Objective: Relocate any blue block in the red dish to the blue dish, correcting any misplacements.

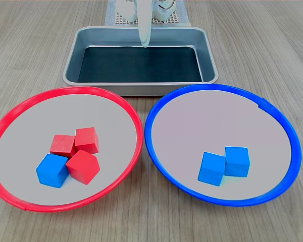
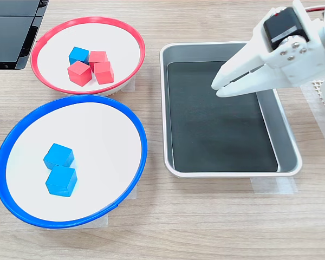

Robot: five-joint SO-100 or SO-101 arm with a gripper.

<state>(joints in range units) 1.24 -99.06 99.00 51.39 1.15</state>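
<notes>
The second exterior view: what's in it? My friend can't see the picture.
A white robot gripper, empty and nearly shut, hangs over an empty metal tray. Beside it, the red dish holds three red cubes and one blue block; the blue dish holds two blue cubes.

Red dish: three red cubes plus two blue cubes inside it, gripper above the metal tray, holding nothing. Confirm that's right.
Not quite: the red dish holds three red cubes but only one blue block, as both exterior views show. The other two blue cubes lie in the blue dish. The gripper is indeed above the metal tray, holding nothing.
</notes>
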